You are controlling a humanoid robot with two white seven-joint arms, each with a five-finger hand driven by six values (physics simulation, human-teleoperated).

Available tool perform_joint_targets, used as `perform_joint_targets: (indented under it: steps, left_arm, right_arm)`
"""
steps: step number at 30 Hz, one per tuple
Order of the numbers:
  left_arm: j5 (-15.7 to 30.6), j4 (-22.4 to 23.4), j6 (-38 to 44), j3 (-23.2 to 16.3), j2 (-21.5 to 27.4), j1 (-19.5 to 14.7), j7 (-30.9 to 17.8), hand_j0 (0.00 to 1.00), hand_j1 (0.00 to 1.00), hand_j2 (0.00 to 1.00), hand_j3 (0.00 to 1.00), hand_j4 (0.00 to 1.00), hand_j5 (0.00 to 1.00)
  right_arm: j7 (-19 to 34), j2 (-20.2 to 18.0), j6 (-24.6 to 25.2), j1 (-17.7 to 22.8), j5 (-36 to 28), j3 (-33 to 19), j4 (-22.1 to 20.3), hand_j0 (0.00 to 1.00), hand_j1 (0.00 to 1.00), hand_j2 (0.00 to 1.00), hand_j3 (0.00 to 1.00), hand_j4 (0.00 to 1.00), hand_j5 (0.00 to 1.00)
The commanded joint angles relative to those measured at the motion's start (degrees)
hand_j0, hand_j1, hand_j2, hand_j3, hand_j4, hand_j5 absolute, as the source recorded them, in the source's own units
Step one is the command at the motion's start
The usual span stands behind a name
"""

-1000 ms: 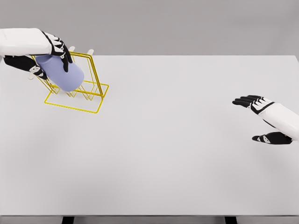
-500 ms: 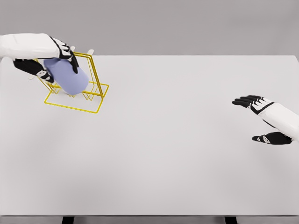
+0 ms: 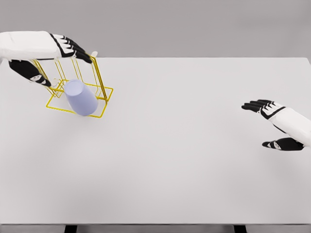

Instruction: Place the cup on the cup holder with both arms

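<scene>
Lavender and matte, the cup [image 3: 81, 97] sits tilted inside the holder [image 3: 104, 91], its wider rounded end toward the camera and its body leaning back among the wires. It rests on the front part of the holder's base frame and nothing grips it. The holder is thin yellow wire: a rectangular base flat on the table [image 3: 184, 155] with upright loops rising behind the cup.

Above the holder, the left hand [image 3: 58, 51] hovers with its fingers [image 3: 77, 48] stretched out wide over the top of the loops and its thumb pointing down on the far left; it holds nothing and is clear of the cup. The right hand [image 3: 272, 124] is well apart at the table's right edge, fingers extended and thumb spread below them, also holding nothing.

White and plain, the table fills most of the view, with dark legs just visible at the bottom edge. Behind it the backdrop is flat grey.
</scene>
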Motion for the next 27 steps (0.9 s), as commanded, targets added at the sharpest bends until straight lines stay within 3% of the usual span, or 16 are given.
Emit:
perform_joint_targets:
  steps: [1, 3, 4, 5, 7, 11, 14, 16, 18, 20, 24, 27]
  left_arm:
    - [0.92, -2.22, 0.17, 2.68, 2.50, 0.00, 0.03, 1.00, 1.00, 1.00, 1.00, 1.00, 1.00]
    - [7.06, -4.77, 0.17, 3.47, 3.65, 0.18, 0.11, 1.00, 1.00, 1.00, 1.00, 1.00, 1.00]
    - [15.49, -7.84, 0.17, 3.47, 3.74, 3.42, 0.11, 1.00, 1.00, 1.00, 1.00, 1.00, 1.00]
    - [20.86, -9.87, 0.17, 3.47, 3.56, 5.71, 0.11, 1.00, 1.00, 1.00, 1.00, 1.00, 1.00]
    - [25.52, -12.94, 0.17, 3.56, 3.74, 8.35, 0.11, 1.00, 1.00, 1.00, 1.00, 1.00, 1.00]
    - [34.65, -14.18, 0.17, 3.56, 3.47, 10.63, 0.11, 1.00, 1.00, 1.00, 1.00, 1.00, 1.00]
    - [39.32, -14.18, 0.17, 3.56, 3.04, 16.60, 0.11, 1.00, 1.00, 1.00, 1.00, 1.00, 1.00]
    - [39.77, -14.70, 0.17, 3.56, 3.12, 20.30, 0.90, 1.00, 1.00, 1.00, 1.00, 1.00, 1.00]
    - [39.59, -14.71, 0.17, 3.56, 3.03, 25.39, 6.70, 1.00, 1.00, 1.00, 1.00, 1.00, 1.00]
    - [38.54, -14.35, 0.17, 3.74, 3.21, 27.77, 11.98, 1.00, 1.00, 1.00, 1.00, 1.00, 1.00]
    - [35.47, -13.83, 0.17, 3.83, 3.12, 32.34, 12.15, 1.00, 1.00, 1.00, 1.00, 1.00, 1.00]
    - [33.44, -13.39, 0.17, 3.83, 3.12, 33.05, 12.15, 1.00, 1.00, 1.00, 1.00, 1.00, 1.00]
  right_arm:
    - [-0.03, -0.08, 0.17, 0.00, -0.44, 0.00, -0.05, 1.00, 1.00, 1.00, 1.00, 1.00, 1.00]
    - [-0.03, -0.08, 0.17, 0.00, -0.44, 0.00, 0.03, 1.00, 1.00, 1.00, 1.00, 1.00, 1.00]
    - [-0.03, -0.08, 0.17, 0.00, -0.44, 0.00, 0.03, 1.00, 1.00, 1.00, 1.00, 1.00, 1.00]
    - [-0.03, -0.08, 0.17, 0.00, -0.44, 0.00, 0.03, 1.00, 1.00, 1.00, 1.00, 1.00, 1.00]
    - [-0.03, -0.08, 0.17, 0.00, -0.44, 0.00, 0.03, 1.00, 1.00, 1.00, 1.00, 1.00, 1.00]
    - [-0.03, -0.08, 0.17, 0.00, -0.44, 0.00, 0.03, 1.00, 1.00, 1.00, 1.00, 1.00, 1.00]
    - [-0.03, -0.08, 0.17, 0.00, -0.44, 0.00, 0.03, 1.00, 1.00, 1.00, 1.00, 1.00, 1.00]
    - [-0.03, -0.08, 0.17, 0.00, -0.44, 0.00, 0.03, 1.00, 1.00, 1.00, 1.00, 1.00, 1.00]
    - [-0.03, -0.08, 0.17, 0.00, -0.44, 0.00, 0.03, 1.00, 1.00, 1.00, 1.00, 1.00, 1.00]
    - [-0.03, -0.08, 0.17, 0.00, -0.44, 0.00, 0.03, 1.00, 1.00, 1.00, 1.00, 1.00, 1.00]
    - [-0.03, -0.08, 0.17, 0.00, -0.44, 0.09, -0.05, 1.00, 1.00, 1.00, 1.00, 1.00, 1.00]
    - [-0.03, -0.08, 0.17, 0.09, -0.44, 0.09, -0.05, 1.00, 1.00, 1.00, 1.00, 1.00, 1.00]
